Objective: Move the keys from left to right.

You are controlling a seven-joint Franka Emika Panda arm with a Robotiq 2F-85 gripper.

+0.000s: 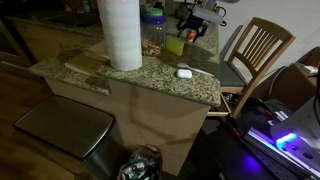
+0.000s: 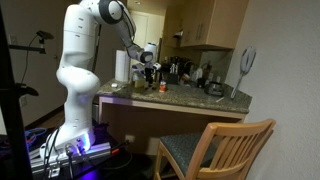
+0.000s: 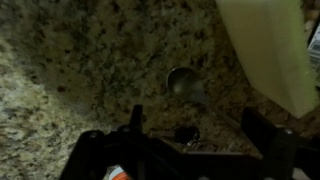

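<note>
Nearest the wrist camera, the gripper (image 3: 198, 118) stands wide open and holds nothing. Its two dark fingers rise from the bottom edge, well apart.

A little farther on, about midway between them, a spoon lies flat on the countertop (image 3: 70, 60) and touches neither finger. I see its bowl as a small round piece with a dull metal shine. A darker glinting bit sits nearer, low between the fingers, and it looks like the keys.

The stone is polished speckled granite in brown and grey. Far right of the keys and apart from them, a pale yellow-green sponge comes in from the top edge.

In an exterior view, a bin (image 1: 62, 128) with a flat brushed-metal lid stands nearest, in front of the counter. On the granite beyond it, a small pale thing (image 1: 183, 72) lies near the right end, below the raised gripper; I cannot tell whether it belongs to the keys. Farther left stands a tall white paper towel roll (image 1: 122, 35). A wooden chair (image 1: 258, 45) with a slatted back is at the right.
</note>
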